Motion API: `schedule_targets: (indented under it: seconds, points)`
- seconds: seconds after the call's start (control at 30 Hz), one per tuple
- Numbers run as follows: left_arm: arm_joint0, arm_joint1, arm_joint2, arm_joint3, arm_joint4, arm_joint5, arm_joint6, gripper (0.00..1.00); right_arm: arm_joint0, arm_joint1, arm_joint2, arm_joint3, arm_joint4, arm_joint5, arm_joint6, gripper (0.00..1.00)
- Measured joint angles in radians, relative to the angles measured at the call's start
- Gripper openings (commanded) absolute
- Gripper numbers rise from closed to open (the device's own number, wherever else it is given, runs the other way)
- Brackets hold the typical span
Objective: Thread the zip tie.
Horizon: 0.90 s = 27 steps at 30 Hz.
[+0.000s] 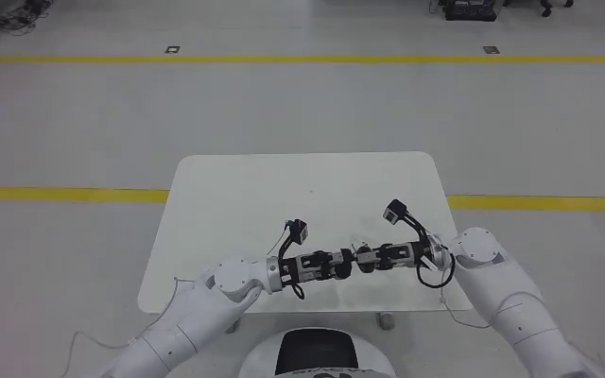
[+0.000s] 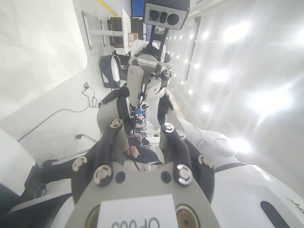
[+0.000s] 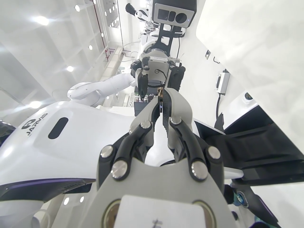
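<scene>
The two arms meet tip to tip above the front part of the white table (image 1: 236, 189), and a thin dark wisp between them is, as far as I can judge, the zip tie (image 1: 354, 249); it is too fine to tell which end is which. The right gripper (image 3: 162, 96) is drawn down to a slit, its ribbed black pads (image 3: 168, 112) almost together, and whether the tie is nipped there cannot be told; the left gripper (image 2: 143, 99) stands wide, its fingers (image 2: 120, 106) spread to either side of the other's tip. The chief risk, to my mind, is misalignment: a tie's tail is narrow and springy and its head slot small, so a slight tilt of either wrist would send the tail past the slot or buckle it; a loose pinch would let the smooth plastic slide or swivel between the pads; a close made off-centre could knock the tie down onto the table; the fingers, so near each other, could also collide. The fingers are grey with black rubbery linings and bright round pins at the joints; the table top is matte and smooth, with rounded corners.
</scene>
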Motion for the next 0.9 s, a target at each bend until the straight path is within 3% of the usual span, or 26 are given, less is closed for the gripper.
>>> schedule_targets:
  seconds: [0.23, 0.9]
  points:
    - [0.002, 0.0, -0.003, 0.0, 0.003, 0.0, -0.001, 0.08, 0.017, -0.002, -0.022, 0.025, 0.009, 0.011, 0.0, 0.0]
    - [0.004, -0.002, -0.006, 0.005, 0.019, -0.001, 0.014, 0.04, 0.04, -0.008, -0.057, 0.049, 0.032, 0.0, 0.0, 0.0]
